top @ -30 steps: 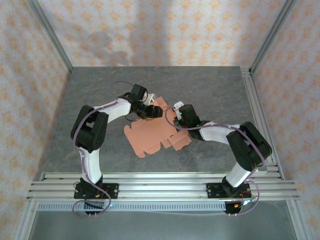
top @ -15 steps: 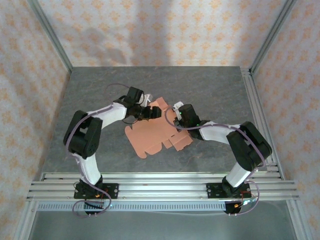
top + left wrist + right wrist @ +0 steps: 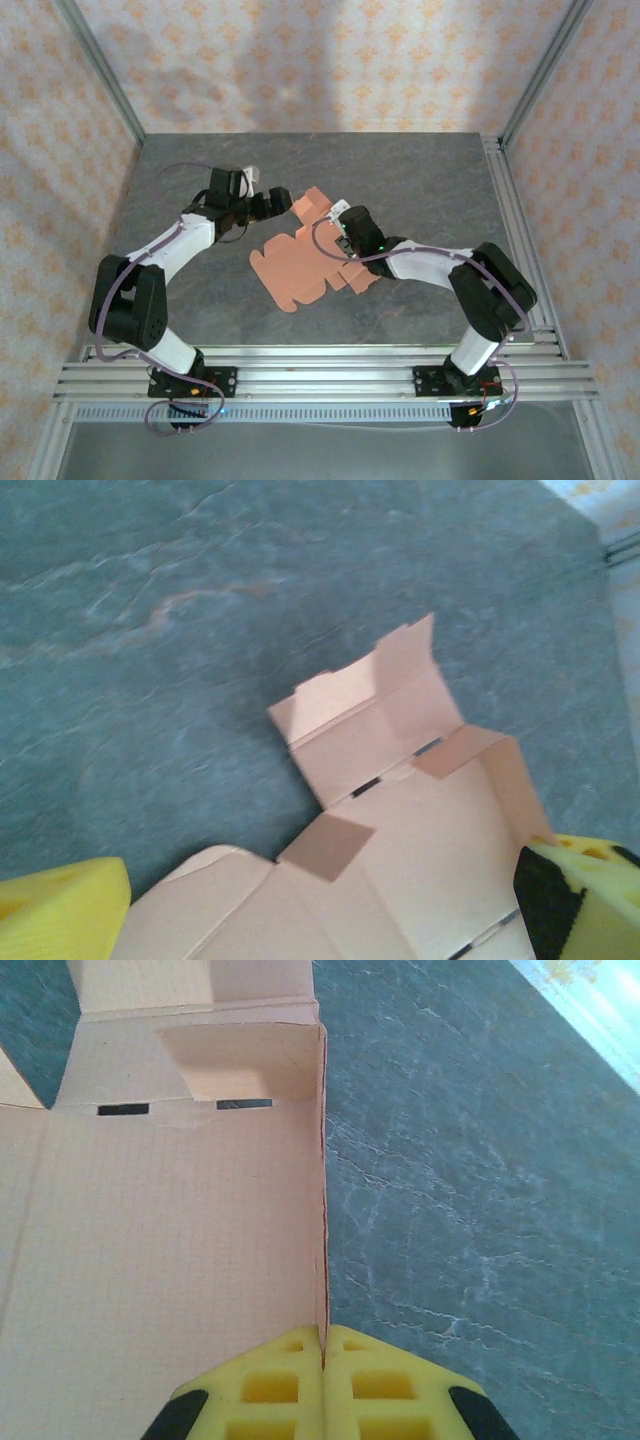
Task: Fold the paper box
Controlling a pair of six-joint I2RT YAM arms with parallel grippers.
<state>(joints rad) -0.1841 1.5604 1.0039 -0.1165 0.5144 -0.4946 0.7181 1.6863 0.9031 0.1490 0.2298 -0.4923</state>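
The paper box (image 3: 295,265) is a salmon-orange die-cut sheet lying mostly flat on the grey table, with its far flaps partly raised. My right gripper (image 3: 341,234) is shut on the sheet's right side wall. In the right wrist view that wall stands upright, edge-on, pinched between the yellow fingertips (image 3: 270,1380) of the right gripper (image 3: 323,1345), and the paper box (image 3: 170,1230) spreads out to the left. My left gripper (image 3: 276,203) is open, just left of the sheet's far flap. In the left wrist view the paper box (image 3: 400,820) lies below the wide-apart jaws of the left gripper (image 3: 320,910), untouched.
The grey stone tabletop (image 3: 400,170) extends behind and to both sides of the sheet. Aluminium rails (image 3: 320,370) run along the near edge, a rail (image 3: 510,220) lines the right side, and patterned walls enclose the cell.
My left gripper has opened and drawn back to the left, off the far flap. My right gripper, still shut on the wall, has turned slightly almost in place.
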